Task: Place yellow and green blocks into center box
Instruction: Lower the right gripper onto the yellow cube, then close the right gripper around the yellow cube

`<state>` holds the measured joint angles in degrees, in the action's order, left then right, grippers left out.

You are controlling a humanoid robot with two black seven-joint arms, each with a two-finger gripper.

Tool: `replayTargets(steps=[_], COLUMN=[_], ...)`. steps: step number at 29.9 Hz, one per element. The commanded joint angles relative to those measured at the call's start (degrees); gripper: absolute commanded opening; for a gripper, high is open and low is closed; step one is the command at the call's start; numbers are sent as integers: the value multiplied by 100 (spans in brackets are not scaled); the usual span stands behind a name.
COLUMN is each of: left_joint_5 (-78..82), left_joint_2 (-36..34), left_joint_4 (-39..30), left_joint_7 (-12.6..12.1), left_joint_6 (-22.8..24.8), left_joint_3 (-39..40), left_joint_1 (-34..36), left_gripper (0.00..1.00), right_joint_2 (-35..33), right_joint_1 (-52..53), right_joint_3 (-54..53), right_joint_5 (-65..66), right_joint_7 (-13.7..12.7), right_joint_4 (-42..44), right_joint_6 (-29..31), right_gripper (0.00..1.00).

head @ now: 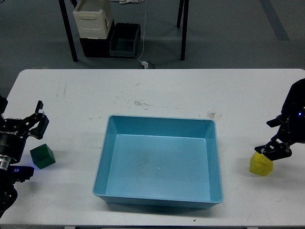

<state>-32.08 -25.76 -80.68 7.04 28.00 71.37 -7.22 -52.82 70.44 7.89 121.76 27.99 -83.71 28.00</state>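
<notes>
The light-blue tray (102,160) lies empty in the middle of the white table. The dark green block (43,156) sits on the table to its left. My left gripper (30,147) is open, with one finger above the block and one above-left of it, and the block lies beside the gripper's body. The yellow block (261,164) sits on the table to the right of the tray. My right gripper (271,136) is open just above it, and its lower finger (272,150) is at the block's top edge.
The white table (157,90) shows scuff marks behind the tray. On the floor beyond it stand a white bin (93,19) on a dark crate (125,40), dark table legs and a hanging white cable (144,61).
</notes>
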Motion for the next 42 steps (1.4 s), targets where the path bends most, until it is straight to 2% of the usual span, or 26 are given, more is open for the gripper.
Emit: replayTargets(steps=[1,12,29,35,37,42], left_joint_5=[0,0,0,0,0,0], left_joint_2=[1,1,36,45,45,45], left_joint_4=[8,52,149,166,166,166], left_joint_7=[-1,-1,-1,-1,-1,-1], left_joint_6=[0,0,0,0,0,0], left_joint_3=[0,9,9,9,9,0], left_joint_1=[-8,-8,-8,-8,-8,-8], left_gripper=[100,100,100,100,100,100], right_joint_2=[227,790,808,799,791,790], right_joint_1=[-92,-311,-408,-391,-356,-277], right_joint_3=[142,283,318,388,450,503], right_joint_5=[243,305,324,324,324,324], right_joint_7=[1,1,1,1,1,1], right_joint_4=[30,381,408,399,399,417], right_joint_6=[0,0,0,0,0,0], right_gripper=[97,96,77,53,40,16])
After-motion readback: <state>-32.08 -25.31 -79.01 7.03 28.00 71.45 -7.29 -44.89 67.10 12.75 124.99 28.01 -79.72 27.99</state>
